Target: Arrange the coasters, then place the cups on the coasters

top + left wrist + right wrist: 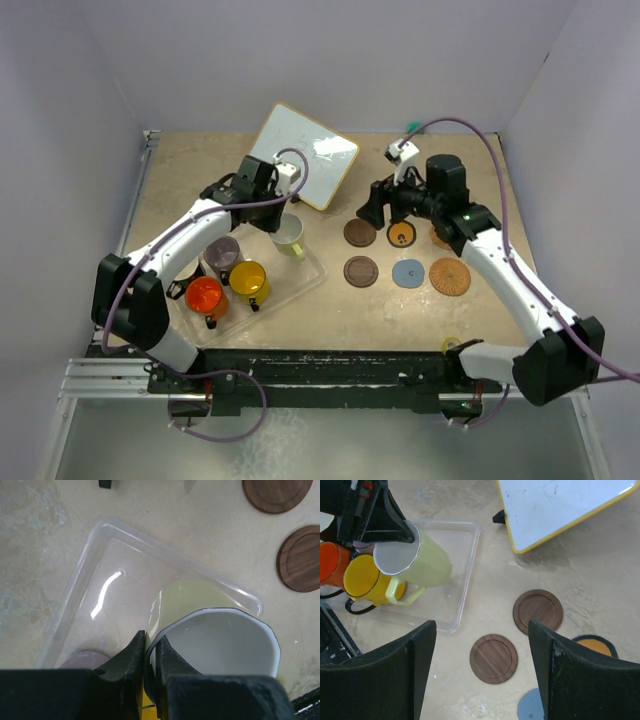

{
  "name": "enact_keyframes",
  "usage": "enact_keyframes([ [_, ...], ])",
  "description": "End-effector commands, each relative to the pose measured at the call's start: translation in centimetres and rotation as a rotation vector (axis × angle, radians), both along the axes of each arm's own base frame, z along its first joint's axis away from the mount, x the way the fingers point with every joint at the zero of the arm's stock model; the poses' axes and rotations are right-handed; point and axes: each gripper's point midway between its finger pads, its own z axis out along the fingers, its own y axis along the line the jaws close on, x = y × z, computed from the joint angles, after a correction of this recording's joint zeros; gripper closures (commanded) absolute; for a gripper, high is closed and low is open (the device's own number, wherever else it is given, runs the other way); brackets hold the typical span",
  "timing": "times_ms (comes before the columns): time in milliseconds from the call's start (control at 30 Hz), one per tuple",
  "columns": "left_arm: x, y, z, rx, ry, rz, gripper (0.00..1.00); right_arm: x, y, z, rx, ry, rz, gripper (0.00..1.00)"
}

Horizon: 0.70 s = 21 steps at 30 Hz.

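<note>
My left gripper (151,650) is shut on the rim of the pale yellow-green cup (200,605), one finger inside and one outside. The cup (290,238) tilts over the far right corner of the clear tray (300,280). Mauve-grey (222,252), yellow (248,280) and orange-red (205,295) cups stand in the tray. My right gripper (481,630) hangs open and empty above two dark brown coasters (493,658) (538,611). Beside them lie the orange-centred coaster (401,235), the blue-grey coaster (408,273) and a tan woven coaster (450,277). A second tan coaster (440,238) is mostly hidden under the right arm.
A white board with a yellow edge (305,155) lies at the back of the table, between the two arms. Walls close in the table on the left, back and right.
</note>
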Motion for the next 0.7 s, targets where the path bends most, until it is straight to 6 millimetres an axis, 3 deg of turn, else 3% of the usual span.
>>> enact_keyframes([
  [0,3.1,-2.5,8.8,-0.136,-0.248,0.014,0.97,2.1,3.1,4.0,0.09,-0.072,0.017,0.23],
  [133,3.8,-4.2,11.3,-0.157,-0.343,0.024,0.97,2.7,4.8,4.8,0.119,-0.07,0.035,0.22],
  [267,4.6,-5.2,13.1,-0.194,-0.402,0.062,0.97,2.7,5.2,4.4,0.14,-0.06,0.023,0.22],
  [667,4.6,-8.8,13.9,-0.245,-0.442,0.124,0.97,3.0,5.4,2.3,0.11,-0.009,-0.049,0.25],
])
